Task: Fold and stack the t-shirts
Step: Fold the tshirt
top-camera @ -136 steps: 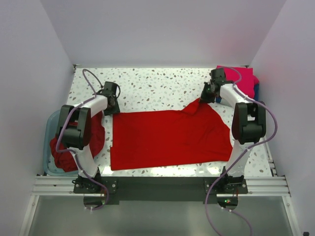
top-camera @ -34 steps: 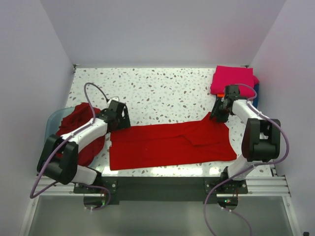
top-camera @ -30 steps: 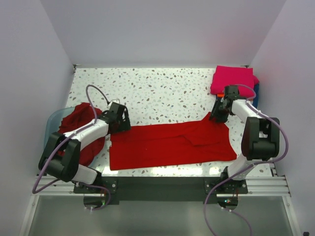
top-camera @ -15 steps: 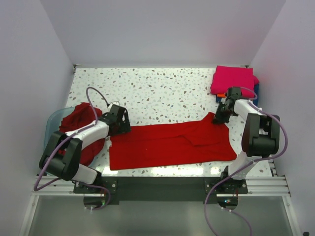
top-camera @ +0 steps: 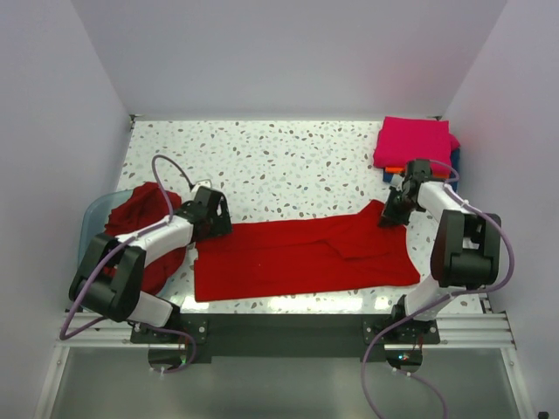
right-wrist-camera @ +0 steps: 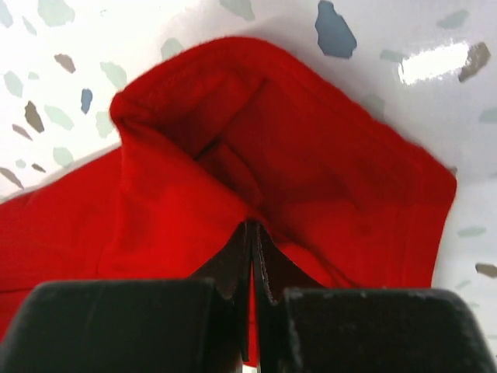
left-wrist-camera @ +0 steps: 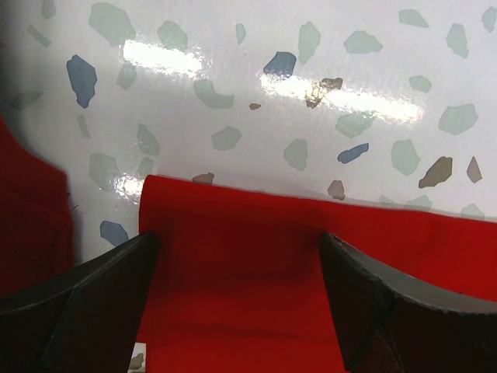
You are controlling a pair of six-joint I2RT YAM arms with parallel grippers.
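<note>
The left arm reaches low, left pincer (left-wrist-camera: pixel 237 303) held apart astride the far left corner of the red t-shirt (top-camera: pixel 297 257). The right pincer (right-wrist-camera: pixel 252 249) is clamped on the far right corner fold. The shirt lies flat along the near worktop (top-camera: pixel 288 157), with bare speckled surface beyond. A pink folded t-shirt (top-camera: pixel 412 141) lies at far right.

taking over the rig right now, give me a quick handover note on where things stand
Left gripper: open, straddling the red t-shirt's far left corner, not gripping.
Right gripper: shut on its far right corner.
The shirt lies across the near table as a long band. Folded stack, magenta on top, sits at the far right corner. Crumpled red cloth waits in the tub on the left.
Done: stack started, this shirt partly folded.
Left: finish folding it, add it to the stack, then do the tub's cloth.
</note>
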